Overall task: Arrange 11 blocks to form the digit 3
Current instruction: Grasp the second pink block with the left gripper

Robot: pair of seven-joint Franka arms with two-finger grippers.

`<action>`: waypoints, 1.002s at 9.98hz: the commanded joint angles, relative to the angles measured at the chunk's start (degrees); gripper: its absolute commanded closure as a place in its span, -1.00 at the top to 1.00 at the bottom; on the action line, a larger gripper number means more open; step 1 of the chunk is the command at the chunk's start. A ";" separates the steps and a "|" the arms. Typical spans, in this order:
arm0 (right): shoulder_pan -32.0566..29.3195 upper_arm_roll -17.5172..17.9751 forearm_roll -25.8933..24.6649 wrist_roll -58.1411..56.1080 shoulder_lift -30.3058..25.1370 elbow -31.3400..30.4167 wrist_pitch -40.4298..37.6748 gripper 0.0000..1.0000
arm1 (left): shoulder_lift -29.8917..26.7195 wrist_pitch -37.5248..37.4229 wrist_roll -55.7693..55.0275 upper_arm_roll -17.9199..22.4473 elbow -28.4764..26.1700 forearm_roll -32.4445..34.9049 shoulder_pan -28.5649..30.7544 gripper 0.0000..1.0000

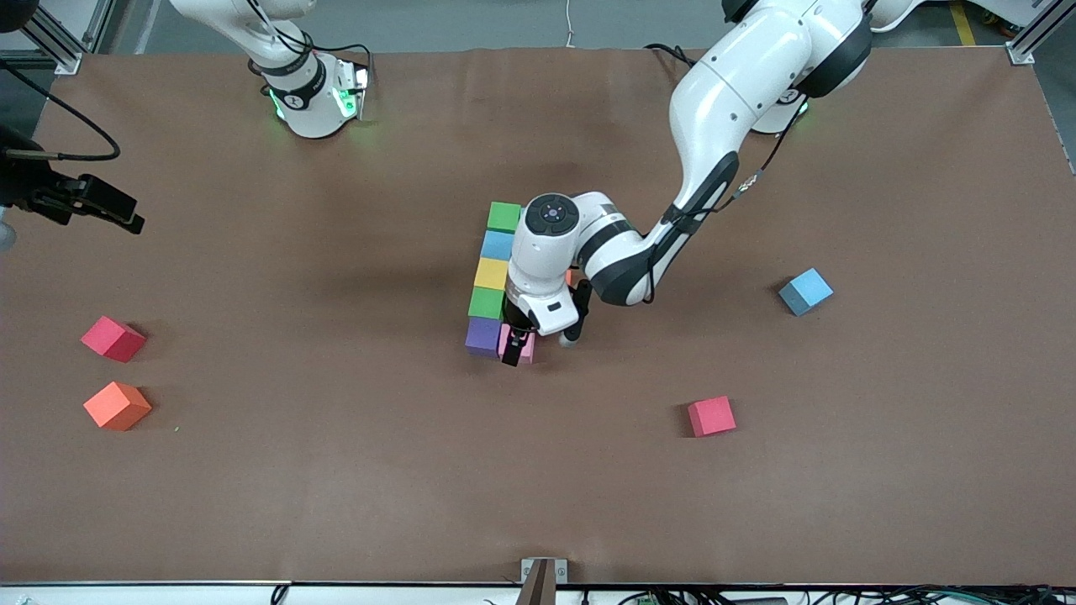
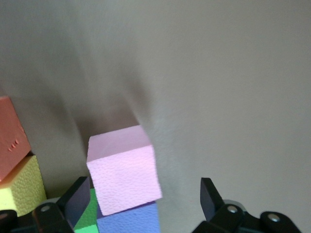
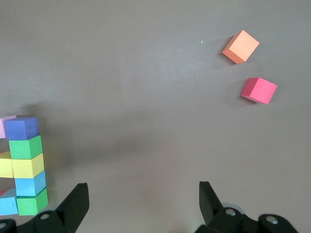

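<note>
A column of touching blocks stands mid-table: green (image 1: 504,217), blue (image 1: 498,245), yellow (image 1: 492,273), green (image 1: 486,302) and purple (image 1: 483,334). A pink block (image 1: 523,345) lies against the purple one, toward the left arm's end. My left gripper (image 1: 513,348) is open, low over the pink block (image 2: 124,167), its fingers apart on either side (image 2: 143,199). An orange block (image 1: 570,276) peeks out from under the left wrist. My right gripper (image 1: 118,210) waits open, high over the right arm's end of the table (image 3: 141,194). The digit 3 shows only in part.
Loose blocks lie around: a blue one (image 1: 805,291) and a red one (image 1: 711,416) toward the left arm's end, a red one (image 1: 113,339) and an orange one (image 1: 117,405) toward the right arm's end. The left arm hides the blocks beside the column.
</note>
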 commanded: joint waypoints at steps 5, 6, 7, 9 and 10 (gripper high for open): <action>-1.49 1.50 0.90 -0.55 -1.25 -1.49 1.10 1.00 | -7.57 -7.08 28.88 -0.34 -1.60 0.05 13.15 0.99; -1.14 1.50 0.72 -0.55 -1.08 -1.14 1.36 1.00 | -7.57 -7.08 34.43 -0.34 -1.95 0.05 14.91 0.99; -0.10 1.50 0.03 0.06 -1.16 -1.05 1.10 1.00 | -7.48 -7.08 39.80 -0.34 -2.04 0.05 16.49 0.99; -0.44 1.50 0.98 -0.28 -0.46 -0.78 1.80 1.00 | -7.48 -7.52 51.13 -0.34 -3.09 -0.03 20.27 0.99; -0.09 1.42 0.90 -0.28 -0.46 -0.52 2.15 1.00 | -7.48 -8.48 56.76 -0.34 -3.53 -0.03 21.59 0.99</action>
